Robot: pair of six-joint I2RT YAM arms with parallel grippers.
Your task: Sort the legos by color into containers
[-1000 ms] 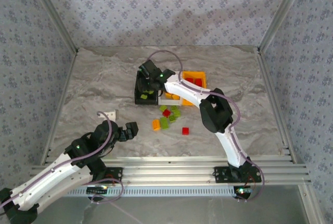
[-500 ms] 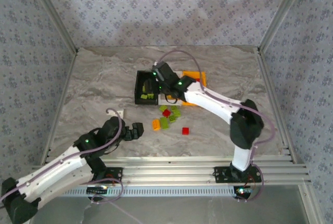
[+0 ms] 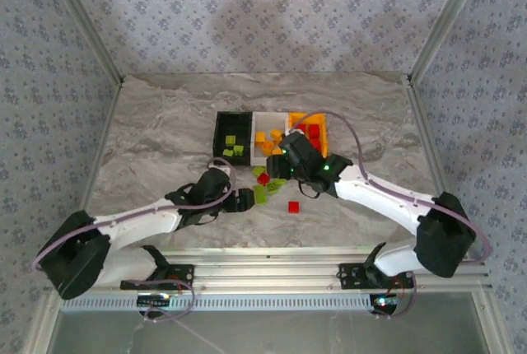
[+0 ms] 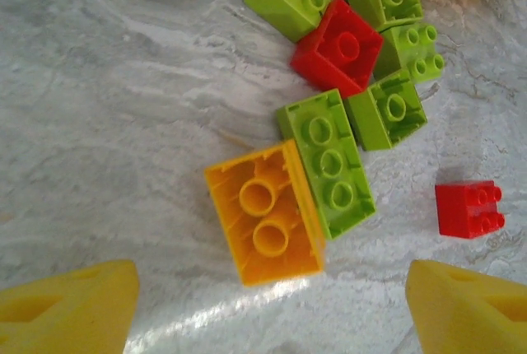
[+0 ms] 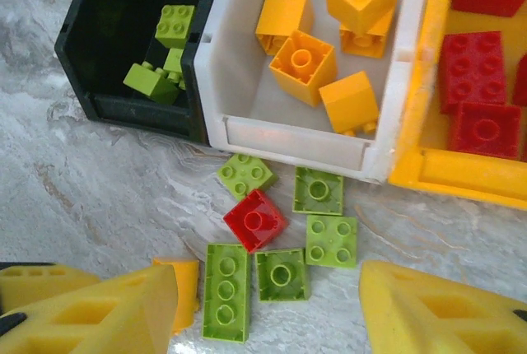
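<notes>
The left tool gapes empty near an orange brick. The right tool, also apart, half hides that brick; the orange bin is cut off.

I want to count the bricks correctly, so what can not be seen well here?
Right wrist view: orange bin cut by the picture's edge, red bricks uncountable.
Right wrist view: one orange brick half behind a finger.
Top external view: right gripper covers part of the white bin.
</notes>
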